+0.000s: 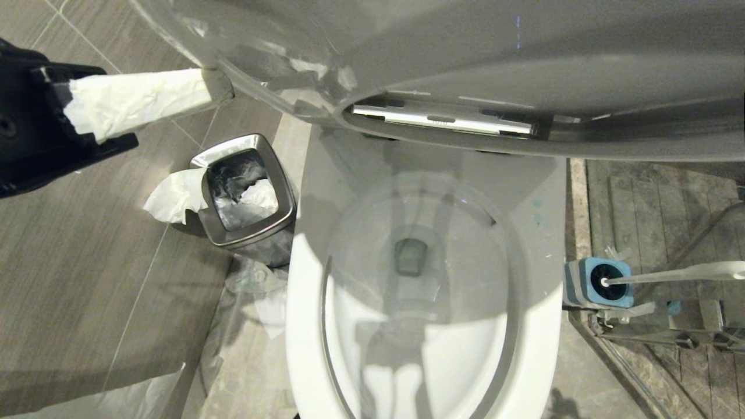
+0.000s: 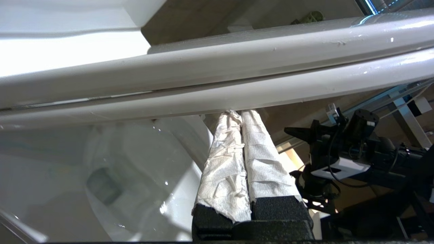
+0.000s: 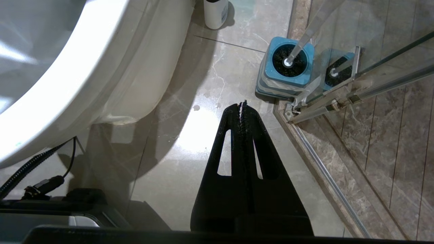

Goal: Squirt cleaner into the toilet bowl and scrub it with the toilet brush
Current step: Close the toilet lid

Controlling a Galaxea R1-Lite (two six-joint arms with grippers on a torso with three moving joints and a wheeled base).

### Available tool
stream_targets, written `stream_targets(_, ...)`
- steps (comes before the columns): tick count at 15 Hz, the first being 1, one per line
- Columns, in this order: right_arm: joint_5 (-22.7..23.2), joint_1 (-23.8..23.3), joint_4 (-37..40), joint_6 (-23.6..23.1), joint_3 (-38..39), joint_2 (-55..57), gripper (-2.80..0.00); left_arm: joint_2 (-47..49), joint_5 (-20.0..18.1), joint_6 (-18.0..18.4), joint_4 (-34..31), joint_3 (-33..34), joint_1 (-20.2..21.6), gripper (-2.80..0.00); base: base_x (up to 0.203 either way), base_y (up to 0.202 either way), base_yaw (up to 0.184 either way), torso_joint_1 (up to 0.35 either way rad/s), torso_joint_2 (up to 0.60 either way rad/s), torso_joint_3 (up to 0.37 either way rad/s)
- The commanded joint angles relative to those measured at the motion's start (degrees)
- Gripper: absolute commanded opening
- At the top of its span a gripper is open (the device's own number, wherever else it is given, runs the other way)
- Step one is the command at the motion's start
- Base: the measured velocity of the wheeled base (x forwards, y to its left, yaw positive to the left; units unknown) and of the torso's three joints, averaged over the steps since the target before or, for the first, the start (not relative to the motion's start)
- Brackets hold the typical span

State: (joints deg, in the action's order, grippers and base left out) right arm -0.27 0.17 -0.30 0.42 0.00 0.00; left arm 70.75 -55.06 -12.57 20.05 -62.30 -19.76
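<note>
The white toilet bowl (image 1: 302,302) fills the middle of the head view, its seat and lid (image 1: 524,52) raised at the top. The water at the bowl's bottom (image 1: 410,256) has a faint teal tint of cleaner. My left gripper (image 1: 216,87) reaches in from the upper left. Its fingers are wrapped in white paper and shut, with the tips against the raised seat's edge (image 2: 217,98). To the right of the bowl the toilet brush (image 1: 687,272) stands in its blue-topped holder (image 1: 599,283). My right gripper (image 3: 241,105) hangs shut and empty over the floor, short of the brush (image 3: 290,62).
A square steel waste bin (image 1: 247,198) with crumpled paper stands left of the bowl. A glass shower door and its metal rail (image 3: 339,101) run beside the brush holder. A white cylindrical container (image 3: 215,13) stands on the floor to the right of the bowl.
</note>
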Motion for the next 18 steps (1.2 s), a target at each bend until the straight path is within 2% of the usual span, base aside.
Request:
stream_targets(1,0.00,0.00,-0.05,0.02,0.00,0.09,-2.80,0.93,-0.21,-0.04,0.38,-1.74,-0.01,-2.80,0.000,0.000,0.000,0.000,0.00,0.000)
stream_targets(5,0.00,0.00,-0.05,0.02,0.00,0.09,-2.80,2.64,-0.13,0.09,0.42,-5.14,-0.01,-2.80,0.000,0.000,0.000,0.000,0.00,0.000)
stream_targets(10,0.00,0.00,-0.05,0.02,0.00,0.09,-2.80,2.55,-0.04,-0.03,0.34,-5.90,0.16,-2.80,0.000,0.000,0.000,0.000,0.00,0.005)
stream_targets(18,0.00,0.00,-0.05,0.02,0.00,0.09,-2.80,1.82,-0.13,-0.13,0.34,-5.90,0.16,-2.80,0.000,0.000,0.000,0.002,0.00,0.167)
